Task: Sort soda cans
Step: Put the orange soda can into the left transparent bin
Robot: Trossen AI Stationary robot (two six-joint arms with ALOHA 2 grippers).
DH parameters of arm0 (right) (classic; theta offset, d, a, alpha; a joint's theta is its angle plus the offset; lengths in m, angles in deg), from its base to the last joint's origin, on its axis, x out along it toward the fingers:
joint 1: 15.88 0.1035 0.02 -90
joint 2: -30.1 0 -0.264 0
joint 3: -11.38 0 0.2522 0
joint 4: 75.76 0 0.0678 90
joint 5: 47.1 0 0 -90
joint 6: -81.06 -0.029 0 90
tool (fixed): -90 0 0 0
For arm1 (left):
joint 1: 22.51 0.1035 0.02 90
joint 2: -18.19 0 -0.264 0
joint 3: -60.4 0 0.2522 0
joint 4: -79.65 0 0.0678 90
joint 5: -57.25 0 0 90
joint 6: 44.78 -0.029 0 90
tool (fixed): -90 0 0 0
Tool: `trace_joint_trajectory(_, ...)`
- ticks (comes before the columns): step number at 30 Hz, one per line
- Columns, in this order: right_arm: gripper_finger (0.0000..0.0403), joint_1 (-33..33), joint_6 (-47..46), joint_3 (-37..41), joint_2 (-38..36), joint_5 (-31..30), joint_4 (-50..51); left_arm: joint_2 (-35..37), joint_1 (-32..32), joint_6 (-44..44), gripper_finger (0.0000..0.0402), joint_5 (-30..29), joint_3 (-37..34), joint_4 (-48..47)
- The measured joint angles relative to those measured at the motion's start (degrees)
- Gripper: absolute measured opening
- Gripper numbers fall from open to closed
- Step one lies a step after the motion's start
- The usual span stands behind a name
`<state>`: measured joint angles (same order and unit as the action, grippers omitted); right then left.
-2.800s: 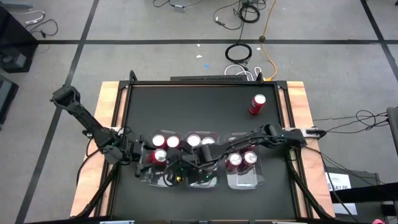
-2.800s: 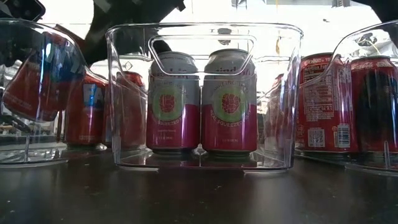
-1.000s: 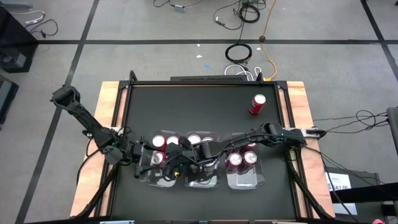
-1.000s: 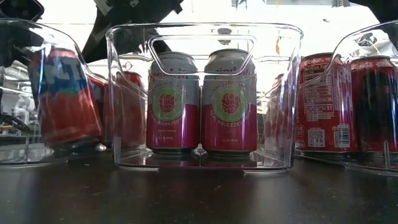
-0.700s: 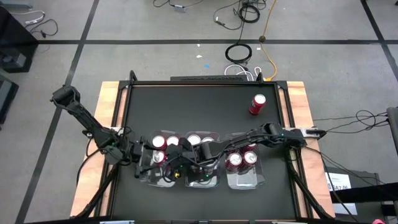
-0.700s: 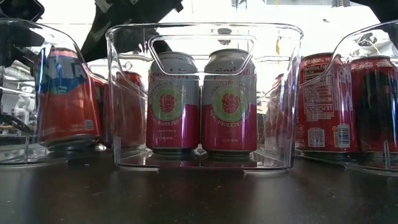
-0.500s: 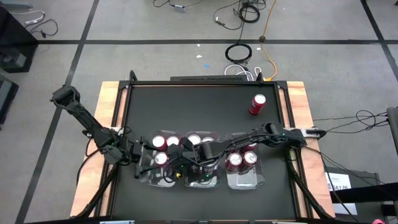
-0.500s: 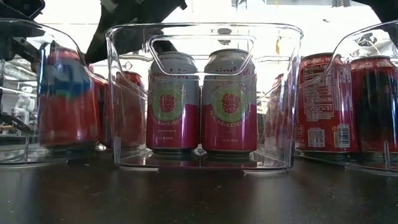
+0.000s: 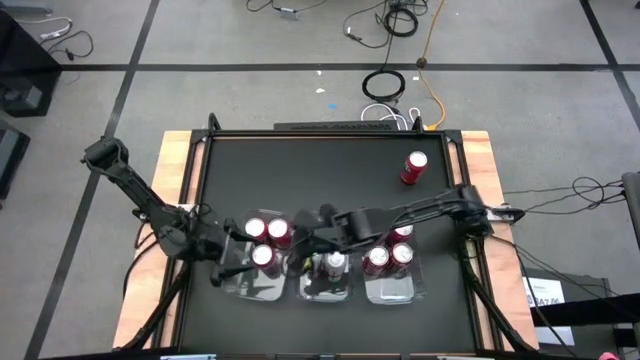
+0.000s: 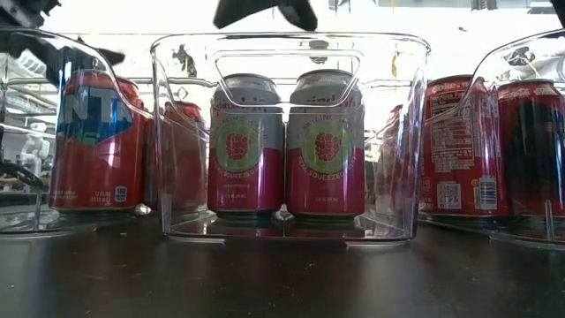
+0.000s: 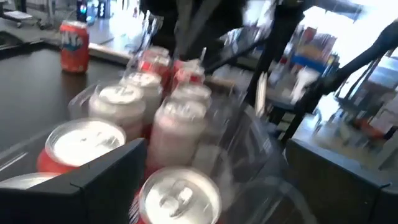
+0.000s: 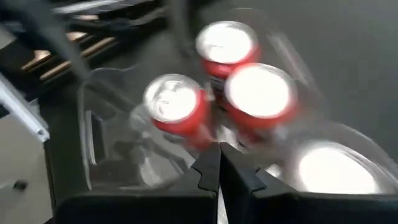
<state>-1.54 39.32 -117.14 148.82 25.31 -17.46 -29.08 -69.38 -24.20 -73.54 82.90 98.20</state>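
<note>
right gripper point(image 9: 300, 243) fingers pressed together, empty | left gripper point(image 9: 232, 262) jaws unclear | lone can point(image 9: 413, 168) at 1 o'clock: approach open, grip mid-body

Both arms are dark, nearly black, built from slim tubular links joined by thicker, blocky joints. The left arm point(image 9: 135, 190) shows a bulky, angular elbow housing at its far end and a straight matte link behind it. Thin dark cables loop beside its lower links near the wrist. The right arm point(image 9: 420, 210) is a long narrow link with a rounded knuckle at the elbow and a small pale patch just beyond that joint. In the right wrist view, the right gripper point(image 12: 219, 163) has two black, matte fingers with flat faces and chamfered, wedge-shaped tips. In the left wrist view, one finger point(image 11: 102, 180) of the left gripper is a broad, smooth black slab with a straight bevelled edge.
</note>
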Motion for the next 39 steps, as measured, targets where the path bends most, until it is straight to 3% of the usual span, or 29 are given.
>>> trace_joint_trajectory(8,0.0,0.6,-20.3,0.0,-9.9,-10.0,24.0,0.8,0.2,0.0,0.0393,0.0,0.0,14.1)
trace_joint_trajectory(13,0.0,0.9,-39.6,0.0,-13.3,-10.0,43.6,3.0,2.1,0.1,0.0393,0.0,0.0,12.9)
trace_joint_trajectory(15,0.0,1.1,-43.2,0.6,-14.1,-9.0,45.7,4.6,3.4,0.1,0.0393,0.0,0.2,10.2)
trace_joint_trajectory(19,0.0003,1.1,-42.5,3.5,-16.3,-9.0,43.5,8.6,6.7,0.1,0.0393,0.5,4.4,-4.1)
trace_joint_trajectory(24,0.0023,0.8,-44.3,8.2,-17.0,-9.5,45.0,11.7,12.6,1.6,0.0393,1.9,16.9,-37.8)
trace_joint_trajectory(28,0.0053,-1.0,-43.6,14.2,-18.3,-9.3,45.3,11.6,17.8,1.6,0.0393,1.7,26.1,-56.4)
trace_joint_trajectory(32,0.0088,-4.5,-42.9,21.6,-21.9,-9.5,45.4,11.4,22.9,1.3,0.0393,1.5,31.7,-64.5)
trace_joint_trajectory(39,0.014,-14.6,-41.2,36.1,-35.9,-11.3,45.5,11.5,30.8,-3.5,0.0393,1.2,35.2,-67.8)
